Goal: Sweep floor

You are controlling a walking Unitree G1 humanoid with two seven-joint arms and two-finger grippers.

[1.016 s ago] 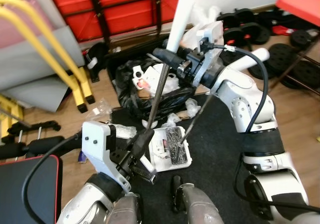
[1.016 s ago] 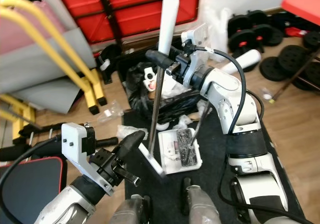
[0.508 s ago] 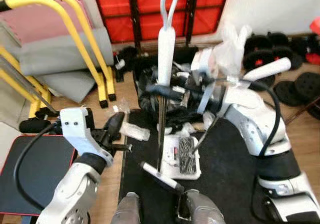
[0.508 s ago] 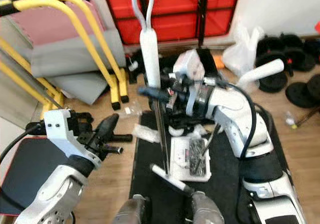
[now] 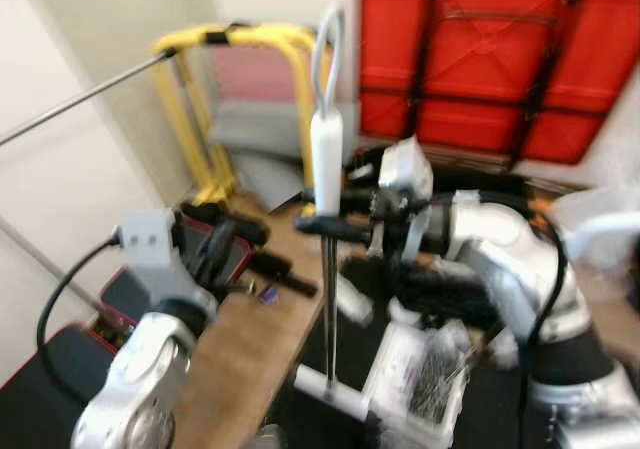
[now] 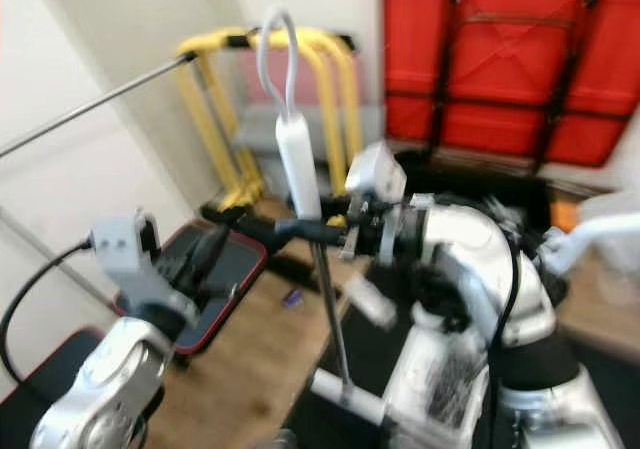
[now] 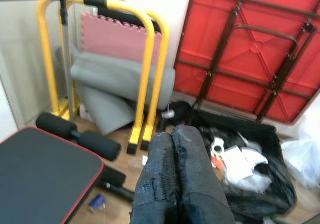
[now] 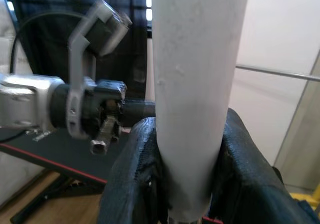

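The broom stands upright in front of me, its white handle (image 5: 327, 164) topped by a loop and a thin dark shaft running down to its foot (image 5: 336, 401) on the black mat. My right gripper (image 5: 326, 225) is shut on the handle, and the white handle (image 8: 195, 84) shows pressed between both fingers (image 8: 135, 174). A white box (image 5: 425, 381) with small dark items lies beside the foot. My left gripper (image 5: 222, 251) is held up to the left of the broom, apart from it, fingers (image 7: 175, 154) pressed together on nothing.
A yellow tube frame (image 5: 250, 41) with grey mats (image 7: 110, 79) stands at the back left, beside a red folded panel (image 5: 480, 59). A black bench with red edging (image 7: 40, 174) lies left. A black rubbish bag (image 7: 250, 169) sits under the panel. A white wall and metal bar (image 5: 90, 94) lie left.
The whole view has swung left and blurred, so the camera moved. My left gripper has risen away from the broom's lower shaft to the left. The right gripper stays shut on the handle.
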